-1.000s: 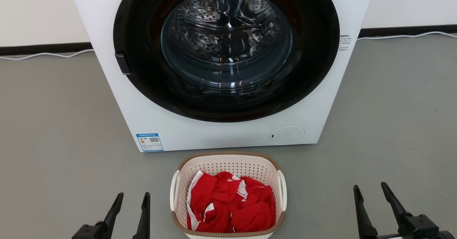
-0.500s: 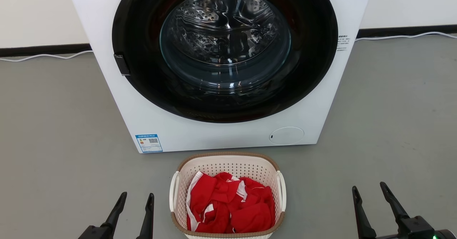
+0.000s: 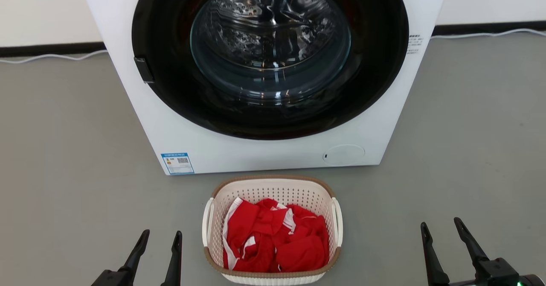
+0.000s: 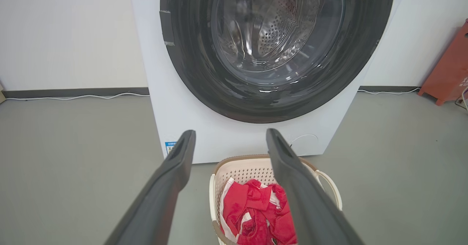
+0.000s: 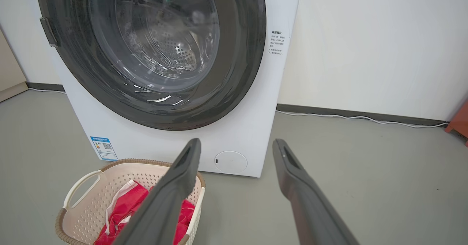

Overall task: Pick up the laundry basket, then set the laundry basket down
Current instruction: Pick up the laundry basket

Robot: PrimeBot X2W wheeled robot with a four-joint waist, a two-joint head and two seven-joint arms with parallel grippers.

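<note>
The cream perforated laundry basket [image 3: 273,191] with a brown rim stands on the grey floor just in front of the washing machine [image 3: 264,153], at the bottom centre of the head view. Red and white clothes [image 3: 275,241] fill it. My left gripper [image 3: 161,235] is open, low to the basket's left and apart from it. Far to the basket's right, my right gripper [image 3: 440,225] is open too. The left wrist view has the basket [image 4: 241,170] between and beyond its fingers [image 4: 172,172]. In the right wrist view the basket [image 5: 109,172] lies lower left of the fingers [image 5: 292,168].
The white washing machine has a big round dark door [image 3: 268,55] with a glass window, shut. A white cable [image 3: 47,57] runs along the wall's dark skirting. A red-orange object [image 4: 449,66] stands at the right by the wall. Grey floor [image 3: 469,149] spreads on both sides.
The whole head view has shifted a little, so the machine and basket sit slightly higher in it: the camera moved. Both grippers stay open and apart from the basket.
</note>
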